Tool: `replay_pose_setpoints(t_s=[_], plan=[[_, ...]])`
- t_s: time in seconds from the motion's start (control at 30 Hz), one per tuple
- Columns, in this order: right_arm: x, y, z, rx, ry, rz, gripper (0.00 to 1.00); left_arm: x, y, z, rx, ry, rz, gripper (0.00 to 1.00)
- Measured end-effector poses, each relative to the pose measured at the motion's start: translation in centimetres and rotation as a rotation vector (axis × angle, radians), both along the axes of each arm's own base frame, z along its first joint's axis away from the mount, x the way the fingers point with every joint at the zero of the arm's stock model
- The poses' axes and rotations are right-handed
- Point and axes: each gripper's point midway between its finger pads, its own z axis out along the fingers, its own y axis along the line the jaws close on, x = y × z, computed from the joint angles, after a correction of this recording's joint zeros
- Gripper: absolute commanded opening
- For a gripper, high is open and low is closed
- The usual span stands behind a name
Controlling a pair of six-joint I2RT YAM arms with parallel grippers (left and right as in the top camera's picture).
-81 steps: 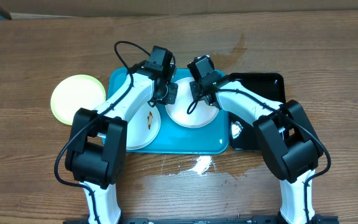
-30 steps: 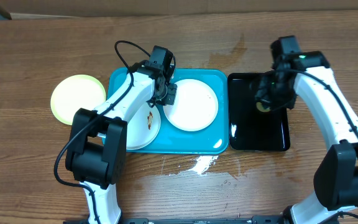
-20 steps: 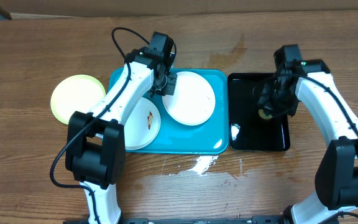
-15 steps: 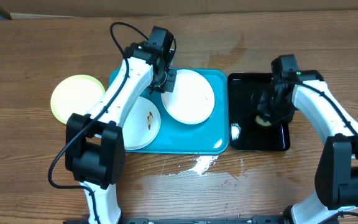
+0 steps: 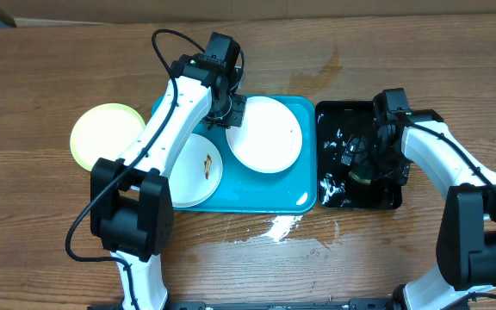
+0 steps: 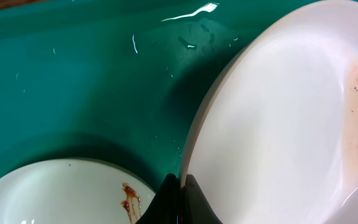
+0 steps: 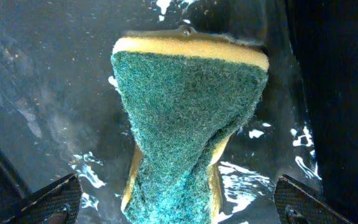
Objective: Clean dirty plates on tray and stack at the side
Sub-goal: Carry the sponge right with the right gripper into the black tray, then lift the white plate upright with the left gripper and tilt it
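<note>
My left gripper (image 5: 231, 114) is shut on the near rim of a white plate (image 5: 269, 136), which is held up above the back right of the turquoise tray (image 5: 265, 194). In the left wrist view the fingers (image 6: 169, 202) pinch that plate's edge (image 6: 278, 124), which carries faint brown specks. A second white plate (image 5: 196, 170) with a brown smudge (image 6: 129, 198) lies at the tray's front left. A yellow-green plate (image 5: 108, 136) rests on the table left of the tray. My right gripper (image 7: 176, 202) is open wide over a green and yellow sponge (image 7: 188, 106), whose sides stand free of both fingers.
A glossy black tray (image 5: 356, 105) holding splashed water stands right of the turquoise tray, with the sponge (image 5: 362, 176) and my right gripper (image 5: 362, 162) in it. A small white spill (image 5: 275, 228) marks the wooden table in front of the trays.
My right gripper has opened and let the sponge go into the black tray, and water has splashed there. The left gripper has lifted the white plate, still holding its rim.
</note>
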Motion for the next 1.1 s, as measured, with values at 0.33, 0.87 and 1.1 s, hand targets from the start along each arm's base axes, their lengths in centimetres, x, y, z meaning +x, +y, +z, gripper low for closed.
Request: replay_pose_setpoints(t_s=[0.33, 0.87, 1.1], plan=[[0.0, 0.0, 0.0, 0.000, 0.000, 0.000, 1.00, 1.3, -2.0, 5.0, -0.034, -0.083, -0.030, 0.04], [0.0, 0.0, 0.0, 0.001, 0.000, -0.003, 1.00, 1.4, -7.8, 7.0, -0.017, -0.220, -0.118, 0.04], [0.0, 0.0, 0.0, 0.001, 0.001, -0.003, 1.00, 2.9, -8.3, 7.8, -0.036, -0.291, -0.107, 0.04]])
